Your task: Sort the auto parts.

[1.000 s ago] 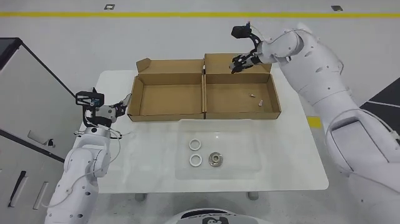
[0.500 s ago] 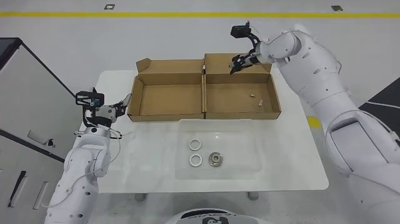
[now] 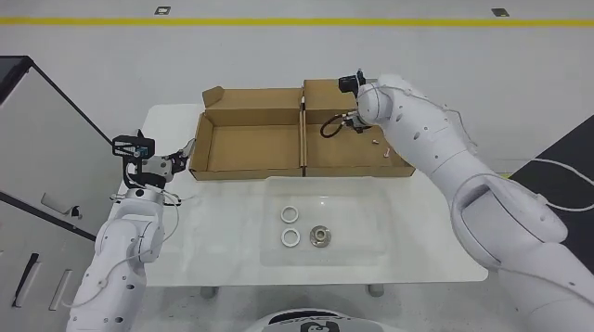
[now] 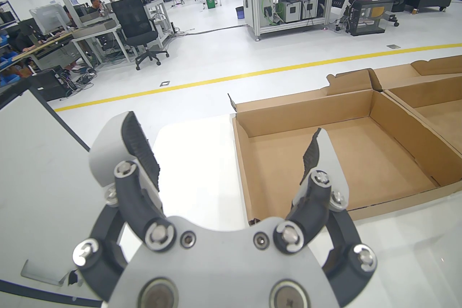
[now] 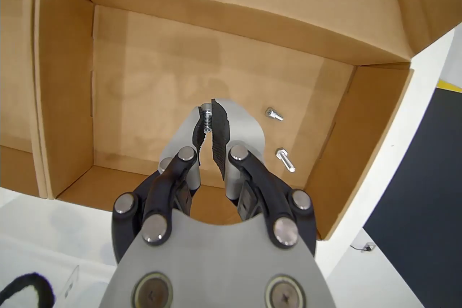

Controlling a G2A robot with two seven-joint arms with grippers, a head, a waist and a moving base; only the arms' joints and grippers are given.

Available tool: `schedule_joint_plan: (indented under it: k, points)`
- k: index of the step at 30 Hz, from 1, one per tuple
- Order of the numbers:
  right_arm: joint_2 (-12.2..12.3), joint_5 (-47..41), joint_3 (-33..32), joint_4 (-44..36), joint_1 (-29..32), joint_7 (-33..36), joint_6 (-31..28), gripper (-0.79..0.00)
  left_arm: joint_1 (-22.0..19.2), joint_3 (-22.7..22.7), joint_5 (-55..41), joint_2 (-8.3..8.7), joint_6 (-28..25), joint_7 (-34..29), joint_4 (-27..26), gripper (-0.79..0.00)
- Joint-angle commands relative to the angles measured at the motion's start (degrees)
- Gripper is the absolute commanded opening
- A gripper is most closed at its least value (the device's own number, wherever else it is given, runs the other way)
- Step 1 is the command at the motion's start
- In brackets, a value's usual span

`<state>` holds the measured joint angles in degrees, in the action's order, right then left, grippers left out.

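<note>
At the white table (image 3: pixel 436 239), right end effector (image 5: pixel 208 114) pinches a bolt (image 5: pixel 206 118); left end effector (image 4: pixel 222 123) gapes wide.

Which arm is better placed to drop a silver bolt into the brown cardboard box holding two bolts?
Right. Its end effector is shut on a small silver threaded bolt over the right brown cardboard box, where two similar bolts lie. The left end effector is open, empty, beside the other cardboard box.
</note>
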<state>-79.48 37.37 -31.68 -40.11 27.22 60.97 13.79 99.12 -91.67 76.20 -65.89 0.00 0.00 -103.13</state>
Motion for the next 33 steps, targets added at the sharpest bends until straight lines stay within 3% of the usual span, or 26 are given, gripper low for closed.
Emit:
schedule_joint_plan:
  k: [1,15,26,29,33]
  points:
    - [-1.1,0.0,0.8,2.4,-0.4,-0.4,-0.1,-0.785,0.0,0.0,0.0,0.0,0.0,0.0,0.0,0.0]
    - [-7.2,-3.2,2.9,15.0,-2.5,0.4,-3.8,-0.785,0.0,0.0,0.0,0.0,0.0,0.0,0.0,0.0]
    - [-10.3,-4.1,2.9,22.0,-3.6,0.1,-6.4,-0.785,0.0,0.0,0.0,0.0,0.0,0.0,0.0,0.0]
    - [-10.9,-4.0,2.9,23.2,-3.9,0.0,-6.9,-0.65,0.0,0.0,0.0,0.0,0.0,0.0,0.0,0.0]
    - [-11.5,-4.1,2.7,24.7,-4.2,-0.4,-7.3,-0.606,0.0,0.0,0.0,0.0,0.0,0.0,0.0,0.0]
